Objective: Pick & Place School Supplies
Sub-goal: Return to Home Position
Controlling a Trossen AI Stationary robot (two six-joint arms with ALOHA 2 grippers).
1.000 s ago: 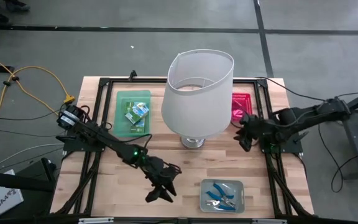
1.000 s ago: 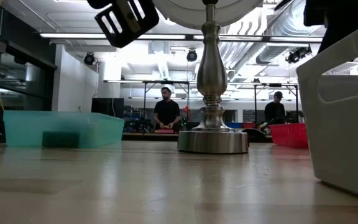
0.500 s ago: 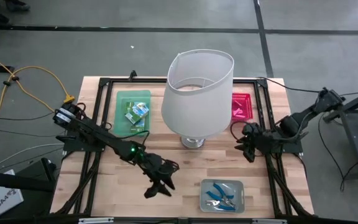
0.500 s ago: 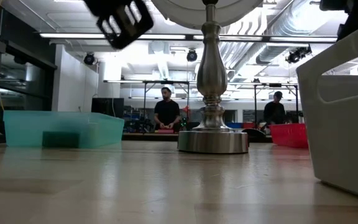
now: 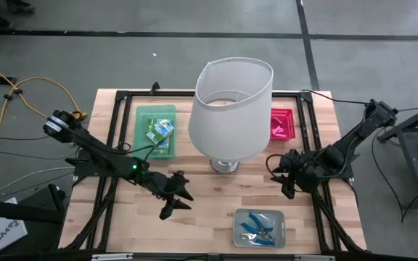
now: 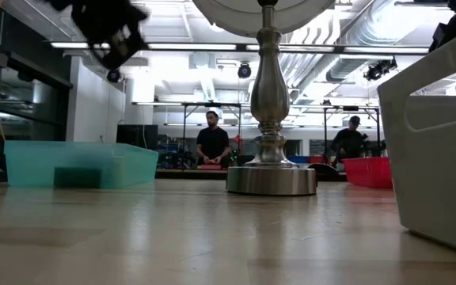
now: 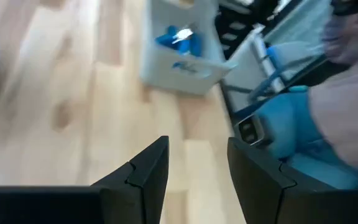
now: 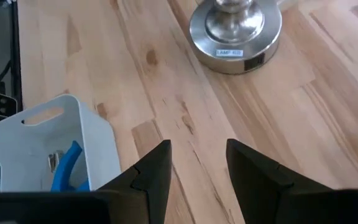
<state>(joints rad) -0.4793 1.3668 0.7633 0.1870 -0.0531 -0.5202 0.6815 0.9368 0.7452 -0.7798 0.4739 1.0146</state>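
Sorting looks done: crayon boxes [image 5: 162, 131] lie in the green tray [image 5: 144, 116] near the table's [image 5: 216, 194] far edge, blue pliers [image 5: 255, 225] in the grey tray [image 5: 260, 212] at its near edge, while left gripper [image 5: 173, 205] and right gripper [image 5: 279, 177] hover part-open and empty.

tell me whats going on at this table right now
Neither arm holds anything. The left end effector hangs open over bare wood in front of the green tray. The right end effector hangs open to the right of the lamp. The printed boxes lie in the green tray, the blue-handled tools in the clear grey tray. A red tray sits partly hidden by the lamp.
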